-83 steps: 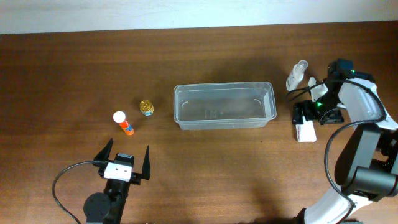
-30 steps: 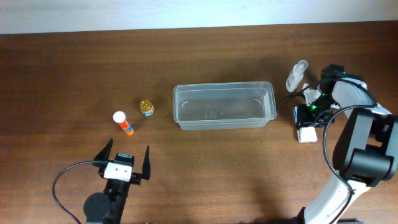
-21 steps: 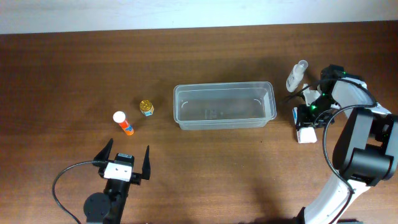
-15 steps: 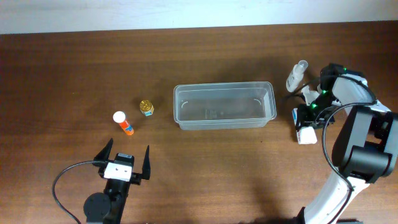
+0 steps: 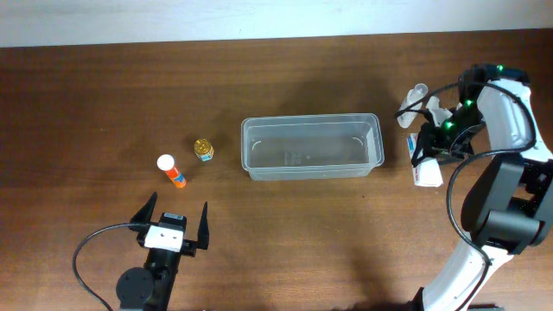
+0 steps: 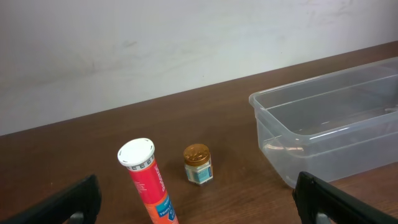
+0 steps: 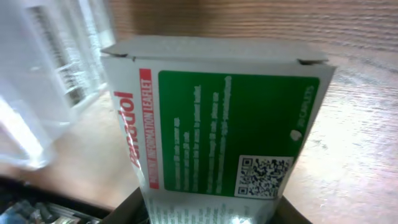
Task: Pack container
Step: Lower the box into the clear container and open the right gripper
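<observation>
The container [image 5: 311,120] is a clear rectangular tub at mid-table, with nothing in it; its wall also shows in the left wrist view [image 6: 329,124] and blurred at the left of the right wrist view [image 7: 43,81]. My right gripper [image 5: 432,149] is just right of the tub, shut on a white and green box [image 5: 427,174]. That box [image 7: 217,118] fills the right wrist view, with the jaws [image 7: 211,208] pressed against its lower sides. My left gripper [image 5: 174,221] stands open near the front left, with nothing between its fingers [image 6: 199,205].
An orange tube with a white cap [image 5: 172,172] [image 6: 149,183] and a small gold-capped jar [image 5: 204,149] [image 6: 198,164] stand left of the tub. A small clear bottle [image 5: 413,105] lies beyond the right gripper. A pale wall borders the table's far edge.
My right gripper has closed on the box and carried it slightly toward the far side, with the right arm swinging outward. The left arm has stayed still.
</observation>
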